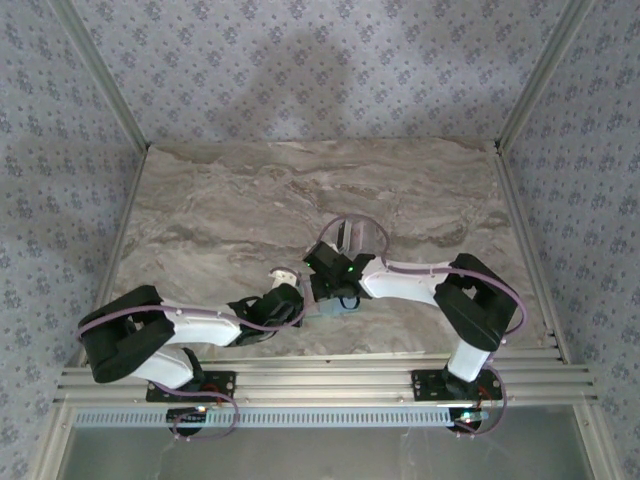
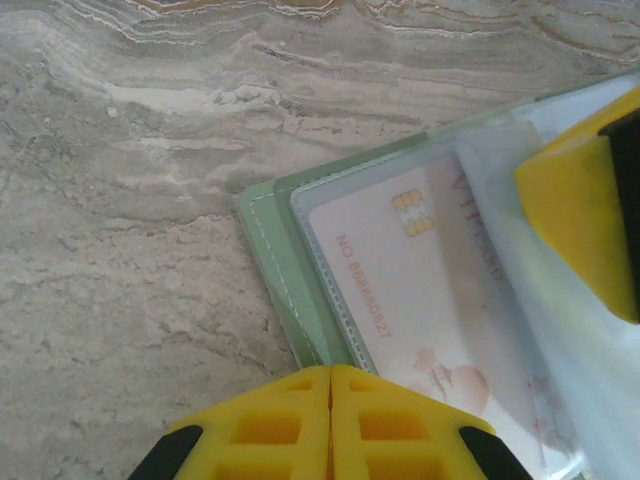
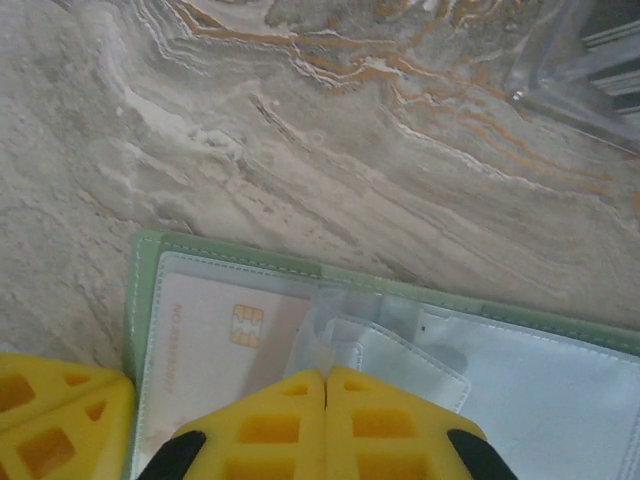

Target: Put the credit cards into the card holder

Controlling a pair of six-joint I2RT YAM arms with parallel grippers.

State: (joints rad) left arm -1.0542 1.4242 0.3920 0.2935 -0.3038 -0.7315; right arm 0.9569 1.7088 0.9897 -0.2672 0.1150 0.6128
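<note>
Holder (image 2: 285, 270) is laid open on table (image 2: 120, 200), near front edge, btwn both grippers. One card (image 2: 400, 290) is seen already in its clear sleeve (image 2: 322, 240). L gripper (image 2: 330, 400) and R gripper (image 3: 325, 400) are closed, nothing pinched, tips at holder. Whether more cards are left can't be told.

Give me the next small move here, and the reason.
Probably slide the shut right gripper slightly toward the chip card, seating it deeper in the clear pocket of the card holder. The card looks mostly sleeved, the pocket's mouth is lifted beside the tips, and the shut left gripper sits at the holder's edge.
</note>
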